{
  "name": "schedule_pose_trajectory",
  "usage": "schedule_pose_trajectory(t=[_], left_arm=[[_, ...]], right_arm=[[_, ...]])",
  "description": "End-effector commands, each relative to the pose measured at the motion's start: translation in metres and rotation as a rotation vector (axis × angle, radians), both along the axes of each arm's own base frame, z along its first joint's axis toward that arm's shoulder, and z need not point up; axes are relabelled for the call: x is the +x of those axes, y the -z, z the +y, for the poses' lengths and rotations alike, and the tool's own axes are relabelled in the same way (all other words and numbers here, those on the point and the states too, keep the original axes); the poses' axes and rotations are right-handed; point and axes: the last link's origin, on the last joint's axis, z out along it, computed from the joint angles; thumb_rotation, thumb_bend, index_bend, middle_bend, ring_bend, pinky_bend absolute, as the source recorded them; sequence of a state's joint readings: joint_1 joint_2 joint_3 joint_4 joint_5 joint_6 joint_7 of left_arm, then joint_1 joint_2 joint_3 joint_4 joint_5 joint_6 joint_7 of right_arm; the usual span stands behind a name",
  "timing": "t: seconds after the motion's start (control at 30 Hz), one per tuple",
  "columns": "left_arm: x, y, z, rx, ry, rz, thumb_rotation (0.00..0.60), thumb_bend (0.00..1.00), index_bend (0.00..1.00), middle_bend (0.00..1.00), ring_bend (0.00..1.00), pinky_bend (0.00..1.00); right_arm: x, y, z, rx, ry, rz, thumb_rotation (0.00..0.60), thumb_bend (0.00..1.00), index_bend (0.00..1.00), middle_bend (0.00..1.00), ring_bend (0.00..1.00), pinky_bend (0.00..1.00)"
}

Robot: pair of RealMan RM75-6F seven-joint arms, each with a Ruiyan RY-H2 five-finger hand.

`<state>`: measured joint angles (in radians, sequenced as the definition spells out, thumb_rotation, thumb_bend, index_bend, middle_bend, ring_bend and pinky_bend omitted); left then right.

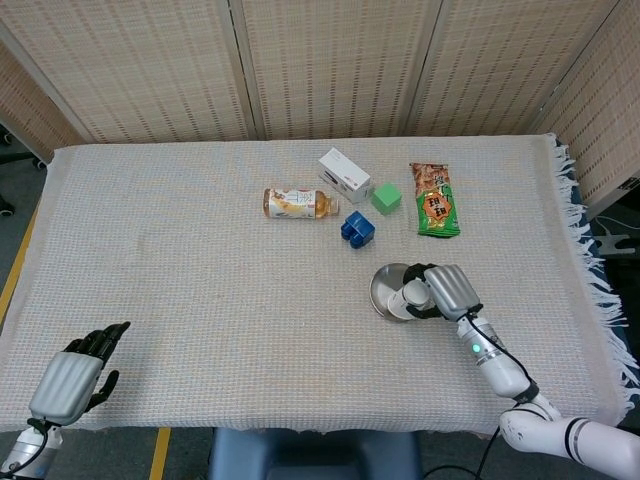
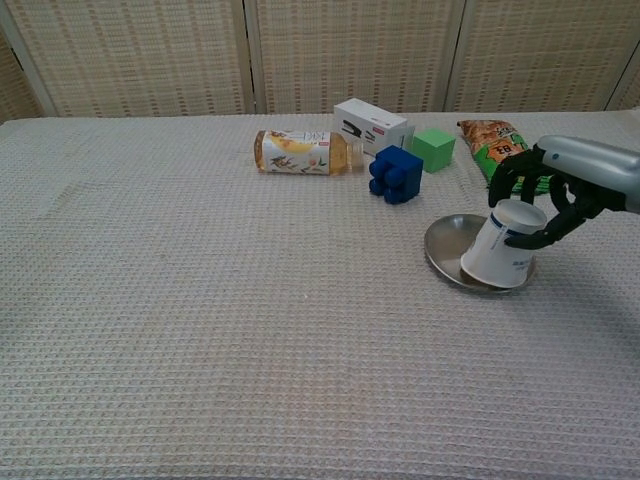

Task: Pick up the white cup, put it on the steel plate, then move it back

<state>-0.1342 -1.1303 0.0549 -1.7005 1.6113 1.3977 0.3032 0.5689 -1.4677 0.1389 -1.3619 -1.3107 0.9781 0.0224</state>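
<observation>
The white cup (image 2: 503, 252) is upside down and a little tilted, with its wide rim down on the steel plate (image 2: 447, 247). My right hand (image 2: 545, 196) grips the cup from above and the right, fingers wrapped around its upper part. From the head camera the cup (image 1: 409, 297) covers the right part of the plate (image 1: 385, 284), with the right hand (image 1: 446, 291) beside it. The small die seen earlier in the plate is hidden. Over the table's near left corner, my left hand (image 1: 72, 378) holds nothing, its dark fingers apart.
Behind the plate lie a blue block (image 2: 395, 174), a green cube (image 2: 434, 149), a white box (image 2: 371, 124), a tea bottle on its side (image 2: 301, 152) and a snack packet (image 2: 495, 146). The cloth's fringed right edge (image 1: 590, 270) is near my right arm.
</observation>
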Motion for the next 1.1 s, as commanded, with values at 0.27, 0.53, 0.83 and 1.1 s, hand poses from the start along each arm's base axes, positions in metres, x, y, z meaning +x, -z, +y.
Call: schedule_pose_trajectory(t=[0.27,0.53,0.83,1.1], left_arm=[[0.0,-0.001,0.0,0.002,0.002,-0.002,0.6,0.45,0.07,0.14,0.21,0.37],[0.0,-0.001,-0.001,0.002,0.002,-0.001,0.6,0.45,0.07,0.14,0.21,0.38],[0.001,0.0,-0.001,-0.001,0.003,0.002,0.6,0.45,0.07,0.14,0.21,0.37],[0.0,-0.001,-0.001,0.002,0.001,-0.001,0.6,0.45,0.07,0.14,0.21,0.37]], right_arm=[[-0.006,0.013,-0.007,-0.043,-0.023,0.039,0.6,0.12,0.52,0.5,0.47,0.68],[-0.013,0.015,-0.025,-0.179,-0.081,0.092,0.6,0.12,0.53,0.5,0.47,0.68],[-0.014,0.025,-0.015,0.044,0.023,-0.099,0.6,0.12,0.53,0.5,0.47,0.69],[-0.012,0.017,-0.014,0.124,0.031,-0.124,0.6,0.12,0.53,0.5,0.47,0.69]])
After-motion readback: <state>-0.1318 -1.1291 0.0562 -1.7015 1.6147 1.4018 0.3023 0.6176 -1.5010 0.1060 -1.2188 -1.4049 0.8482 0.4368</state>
